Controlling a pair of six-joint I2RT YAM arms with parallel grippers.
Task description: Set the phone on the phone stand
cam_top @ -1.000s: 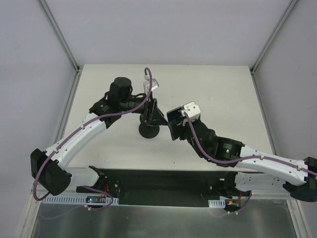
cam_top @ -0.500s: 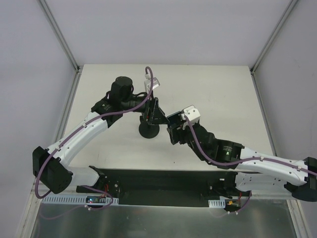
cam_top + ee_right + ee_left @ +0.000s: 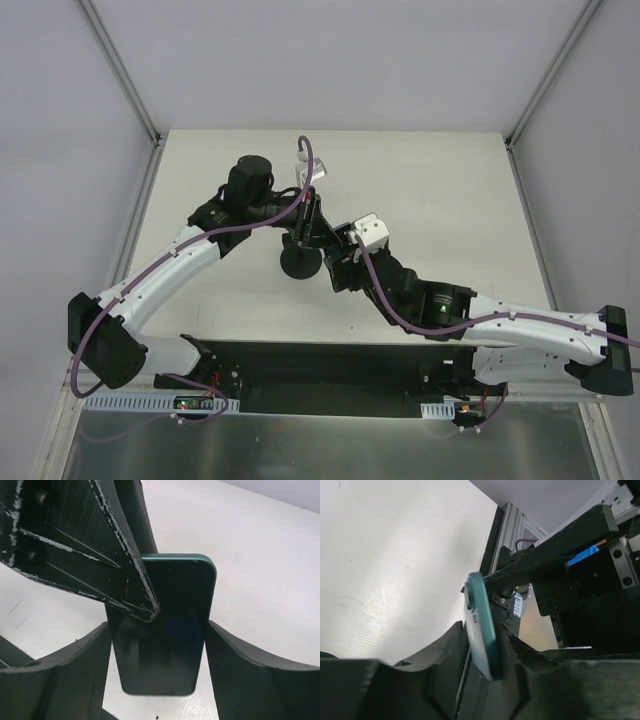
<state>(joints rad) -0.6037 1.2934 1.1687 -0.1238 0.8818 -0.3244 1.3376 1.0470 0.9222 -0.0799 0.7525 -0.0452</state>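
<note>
One phone (image 3: 162, 625), seemingly one stand (image 3: 300, 263)

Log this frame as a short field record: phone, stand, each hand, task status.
phone: dark slab with teal edge, upright on edge
phone stand: black disc base on the table, below the phone
left hand: fingers closing on the phone's two faces
right hand: fingers grip the phone's side edges
hands' position: meeting over the stand, mid-table
task status: cannot tell whether the phone is seated in the cradle
</note>
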